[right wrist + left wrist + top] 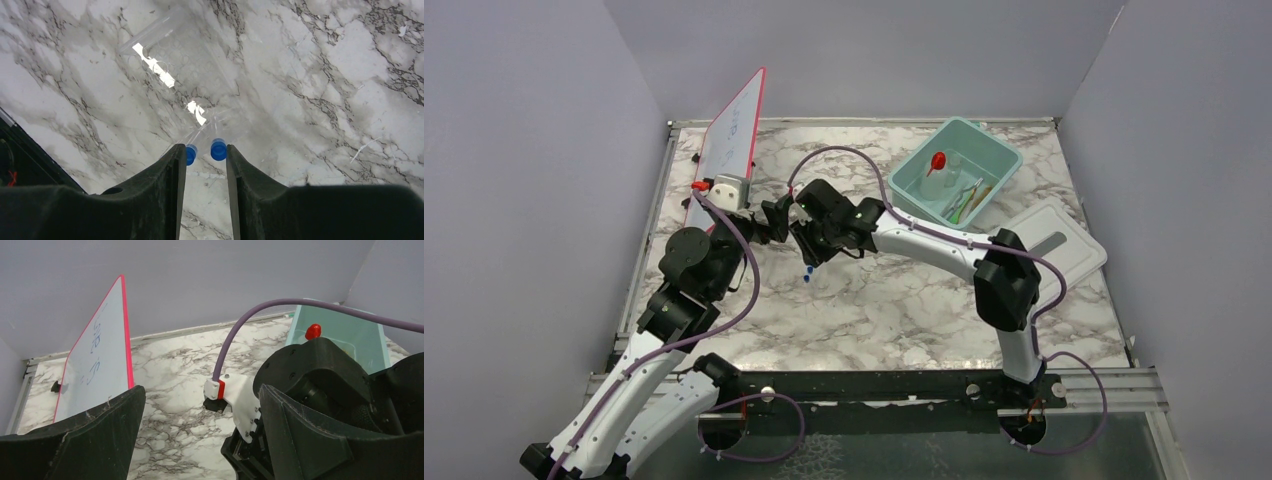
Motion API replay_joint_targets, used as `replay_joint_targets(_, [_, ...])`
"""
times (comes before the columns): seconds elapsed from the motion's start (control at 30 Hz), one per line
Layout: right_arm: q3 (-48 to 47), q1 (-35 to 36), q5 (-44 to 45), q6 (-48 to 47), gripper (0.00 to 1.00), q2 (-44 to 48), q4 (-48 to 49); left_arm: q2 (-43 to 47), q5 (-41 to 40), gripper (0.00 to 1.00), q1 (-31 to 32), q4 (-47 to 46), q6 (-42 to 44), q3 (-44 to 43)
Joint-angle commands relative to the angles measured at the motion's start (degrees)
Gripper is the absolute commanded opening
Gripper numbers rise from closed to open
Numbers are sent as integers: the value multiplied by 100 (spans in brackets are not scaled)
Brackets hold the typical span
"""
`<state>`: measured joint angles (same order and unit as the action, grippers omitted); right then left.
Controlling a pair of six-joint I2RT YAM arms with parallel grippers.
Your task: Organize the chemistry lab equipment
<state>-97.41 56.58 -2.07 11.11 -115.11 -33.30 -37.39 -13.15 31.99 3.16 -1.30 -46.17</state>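
Two blue-capped clear tubes (pixel 218 149) lie on the marble table, bodies running up, caps side by side with a small gap between them. My right gripper (pixel 206 147) hangs just over the caps, jaws narrowly open, one finger on each side, holding nothing. In the top view the tubes (pixel 807 274) lie just under the right gripper (pixel 809 250). My left gripper (pixel 774 215) is close beside it, wide open and empty (pixel 200 390). The red funnel (pixel 938 160) stands in the teal tub (pixel 954 122) with thin tools (pixel 969 200); the funnel also shows in the left wrist view (pixel 313 331).
The pink-edged whiteboard (pixel 734 135) leans at the back left, close to the left arm (pixel 95 360). The white lid (pixel 1064 240) lies flat right of the tub. The right arm's purple cable (pixel 280 305) arches across in front of the left gripper. Grey walls enclose the table.
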Motion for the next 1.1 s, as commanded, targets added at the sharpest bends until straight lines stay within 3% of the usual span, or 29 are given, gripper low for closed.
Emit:
replay_joint_targets(0.0, [-68, 31, 540, 431, 39, 425, -39, 77, -64, 87, 0, 121, -91, -105])
replay_joint_targets(0.2, [-120, 28, 697, 686, 41, 258, -227, 80, -108, 87, 0, 285, -251, -135])
replay_joint_targets(0.47, [-164, 5, 331, 1446, 55, 117, -273, 50, -118, 87, 0, 484, -390, -182])
replay_joint_targets(1.07, [-303, -8, -304, 1502, 54, -142, -69, 12, -70, 87, 0, 502, -428, -182])
